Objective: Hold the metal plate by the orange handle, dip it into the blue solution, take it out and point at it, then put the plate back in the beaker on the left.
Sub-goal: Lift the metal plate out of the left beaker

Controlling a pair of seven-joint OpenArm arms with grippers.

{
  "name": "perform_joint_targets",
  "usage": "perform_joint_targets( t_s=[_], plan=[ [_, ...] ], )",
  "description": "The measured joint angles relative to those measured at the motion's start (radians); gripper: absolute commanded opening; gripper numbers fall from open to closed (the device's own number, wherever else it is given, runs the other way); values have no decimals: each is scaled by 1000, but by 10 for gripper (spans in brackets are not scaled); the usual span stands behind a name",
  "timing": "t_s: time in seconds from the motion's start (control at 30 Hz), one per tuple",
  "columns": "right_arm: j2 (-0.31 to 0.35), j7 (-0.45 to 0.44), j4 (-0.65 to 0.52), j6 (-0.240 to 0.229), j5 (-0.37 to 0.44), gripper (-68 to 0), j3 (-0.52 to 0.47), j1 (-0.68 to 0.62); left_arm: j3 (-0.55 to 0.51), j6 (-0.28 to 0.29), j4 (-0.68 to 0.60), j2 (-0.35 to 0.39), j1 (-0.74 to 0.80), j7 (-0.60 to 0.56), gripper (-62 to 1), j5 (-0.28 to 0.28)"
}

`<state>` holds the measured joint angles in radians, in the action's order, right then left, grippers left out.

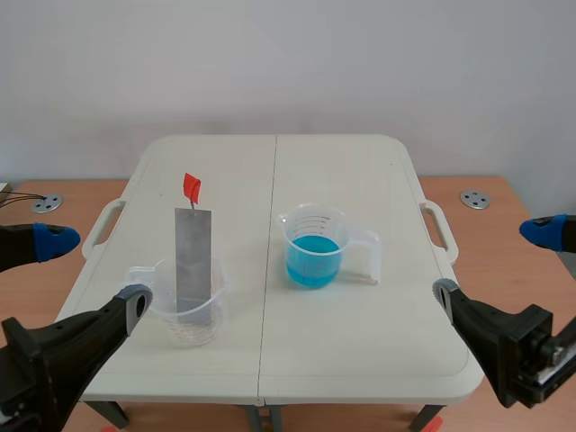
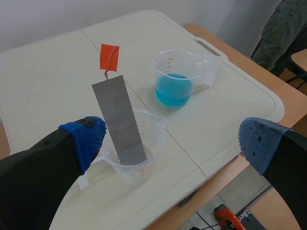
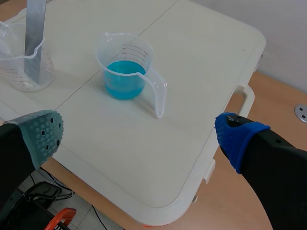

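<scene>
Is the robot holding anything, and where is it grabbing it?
Nothing. The left gripper and right gripper are open; the metal plate stands in the beaker.

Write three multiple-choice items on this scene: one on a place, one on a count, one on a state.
1. The metal plate is: A lying flat; B standing in the left beaker; C held by a gripper.
2. Beakers on the table: A one; B two; C three.
3. The left gripper is: A open; B shut on the plate; C shut on nothing.
Answers: 1 B, its lower end sits inside the clear beaker. 2 B, one holds the plate, the other the blue solution. 3 A, its fingers stand wide apart, gripping nothing.
</scene>
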<state>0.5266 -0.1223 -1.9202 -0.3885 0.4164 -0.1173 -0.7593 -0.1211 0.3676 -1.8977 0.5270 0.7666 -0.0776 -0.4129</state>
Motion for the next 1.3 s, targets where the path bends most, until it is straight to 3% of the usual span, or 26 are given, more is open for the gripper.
perform_joint_targets(
  t_s=[0.67,0.93,1.0,1.03,1.13,1.17,1.3],
  plan=[
    [0,-15,0,-5,-31,-12,0,0,0,0,0,0,-2,14,-11,26],
    [0,-27,0,-71,-38,-12,0,60,0,0,0,0,-2,14,-31,26],
    [0,-27,0,-85,-38,-12,10,88,0,0,0,0,-2,14,-110,26],
    [0,-27,0,-95,-39,-12,20,105,0,0,0,0,-2,14,-198,26],
    [0,-27,0,-123,-55,-12,63,163,0,0,0,0,-2,21,-620,25],
    [0,-27,0,-128,-58,-12,79,181,0,0,0,0,-2,31,-590,26],
    [0,-22,0,-128,-58,-12,144,247,0,0,0,0,-2,43,-599,26]
  ],
)
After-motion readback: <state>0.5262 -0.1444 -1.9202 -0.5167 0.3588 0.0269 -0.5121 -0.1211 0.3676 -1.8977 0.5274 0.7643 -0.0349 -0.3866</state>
